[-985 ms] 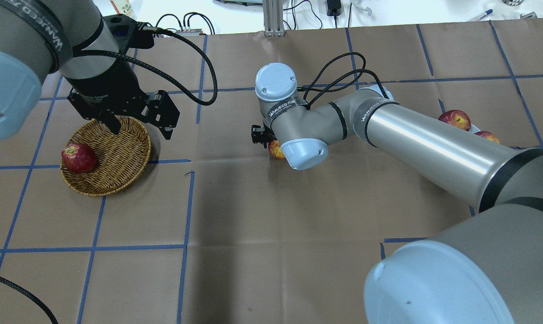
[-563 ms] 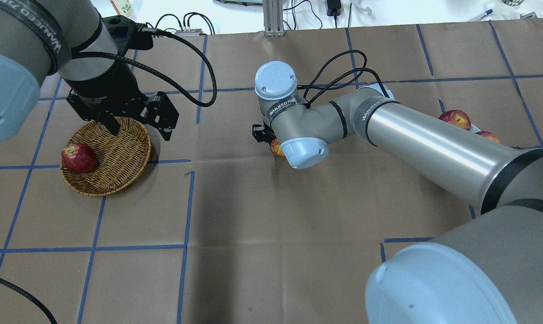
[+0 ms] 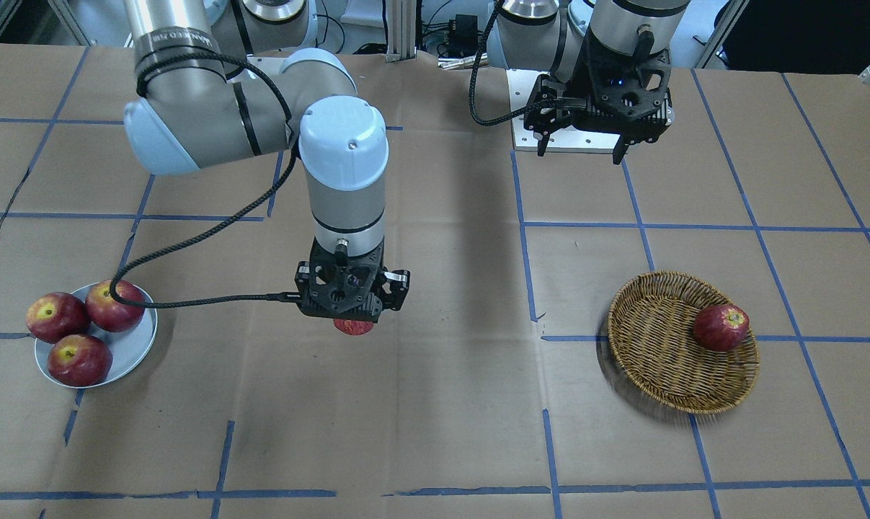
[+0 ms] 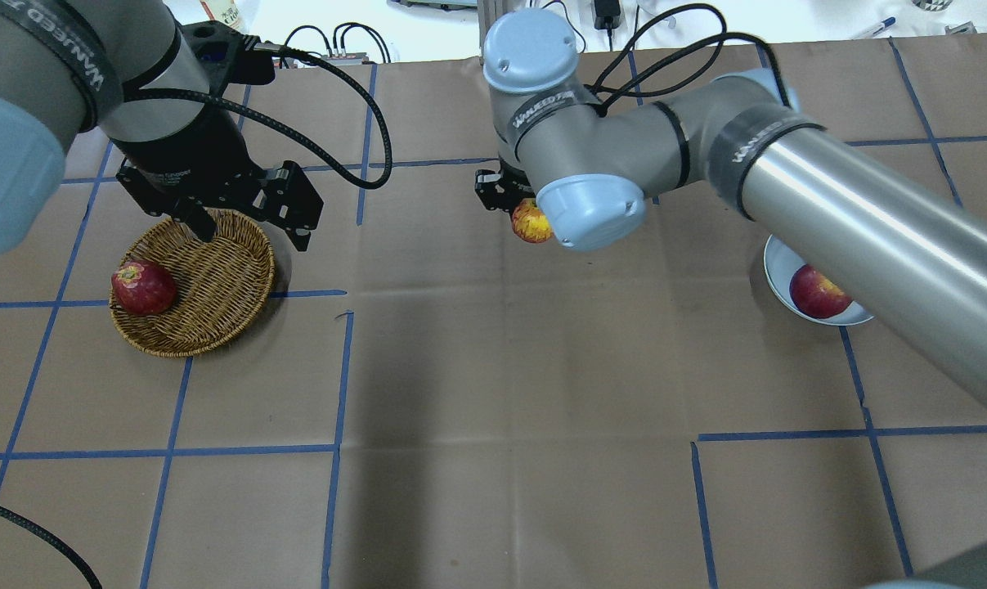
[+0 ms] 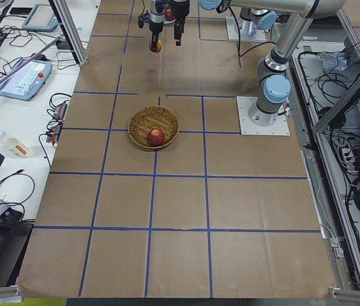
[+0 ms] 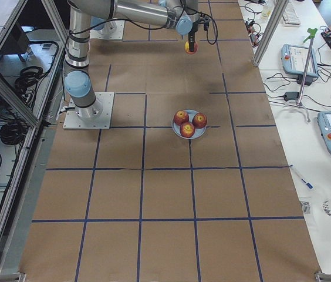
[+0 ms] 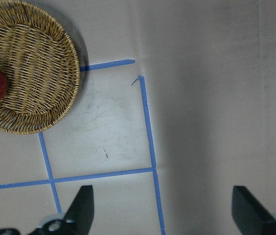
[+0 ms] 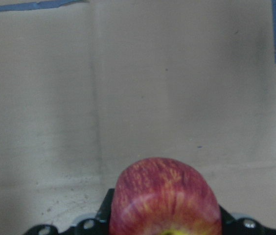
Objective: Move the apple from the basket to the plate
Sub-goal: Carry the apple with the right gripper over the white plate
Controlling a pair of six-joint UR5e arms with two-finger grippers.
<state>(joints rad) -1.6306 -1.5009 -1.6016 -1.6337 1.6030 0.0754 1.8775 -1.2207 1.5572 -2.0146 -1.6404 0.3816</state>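
Apple: the streaky pinkish-red apple (image 4: 532, 221) is in the right arm's grip, hanging over open bench between basket and plate, well apart from both. In the right wrist view its yellow stem hollow faces the camera and bare brown paper lies beyond it.
Right gripper (image 3: 352, 317): points straight down, jaws closed narrow on the apple's sides. From the front only the fruit's lower edge peeps out below the black housing. The side views show it lifted clear of the surface.
Left gripper (image 4: 254, 237): jaws spread wide, holding nothing. In the overhead view it hangs over the far rim of the basket. Its wrist camera looks down on taped paper, with the basket off in the upper-left corner.
Basket (image 4: 223, 278): brown wicker, upright on the robot's left side of the bench. One dark red apple (image 4: 142, 288) sits inside against the wall, on the side away from the bench's middle.
Plate (image 3: 128, 357): pale grey-blue, on the robot's right side. It carries three dark red apples (image 3: 79, 359), bunched together and touching. From overhead the right arm covers most of it, so only one fruit shows there.
Bench (image 4: 501, 409): brown paper marked off with a grid of blue tape.
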